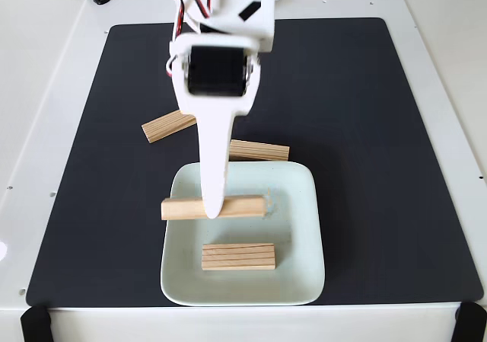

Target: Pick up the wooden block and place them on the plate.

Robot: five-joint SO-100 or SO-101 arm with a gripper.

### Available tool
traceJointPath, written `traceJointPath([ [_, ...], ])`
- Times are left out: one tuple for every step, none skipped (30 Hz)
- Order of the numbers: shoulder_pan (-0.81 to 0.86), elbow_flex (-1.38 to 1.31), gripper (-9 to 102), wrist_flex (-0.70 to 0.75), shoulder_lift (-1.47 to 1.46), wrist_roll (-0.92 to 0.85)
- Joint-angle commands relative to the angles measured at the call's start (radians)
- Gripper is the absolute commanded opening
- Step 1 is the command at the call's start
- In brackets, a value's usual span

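Note:
A pale mint square plate [300,239] sits at the front middle of the black mat. One wooden block [238,257] lies flat on it near the front. My white gripper [213,209] reaches down from the top and is shut on a second block [245,206], held level above the plate's left half and sticking out past its left rim. A third block [167,126] lies tilted on the mat behind the plate to the left. The fourth block [260,151] rests on the mat just behind the plate's back rim, partly hidden by my finger.
A black mat [358,129] covers most of a white table [30,129]. Wide bare mat lies right of the plate. Black clamps sit at the table's front corners [34,323] and back edge.

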Motion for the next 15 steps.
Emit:
traceJointPath([
  [0.008,-0.135,0,-0.017,-0.087,0.011],
  [0.009,-0.153,0,-0.015,-0.117,0.011],
  [0.006,-0.169,0,-0.015,-0.143,0.011],
  [0.002,-0.184,0,-0.017,-0.166,0.011],
  [-0.002,-0.198,0,-0.021,-0.184,0.011],
  [-0.003,-0.212,0,-0.023,-0.201,0.011],
  [-0.005,-0.224,0,-0.023,-0.218,0.011],
  [-0.005,-0.236,0,-0.023,-0.233,0.012],
  [-0.006,-0.245,0,-0.023,-0.245,0.012],
  [-0.011,-0.252,0,-0.023,-0.255,0.012],
  [-0.017,-0.253,0,-0.025,-0.262,0.012],
  [-0.020,-0.253,0,-0.025,-0.268,0.012],
  [-0.021,-0.253,0,-0.025,-0.273,0.012],
  [-0.025,-0.253,0,-0.025,-0.276,0.012],
  [-0.034,-0.253,0,-0.025,-0.276,0.012],
])
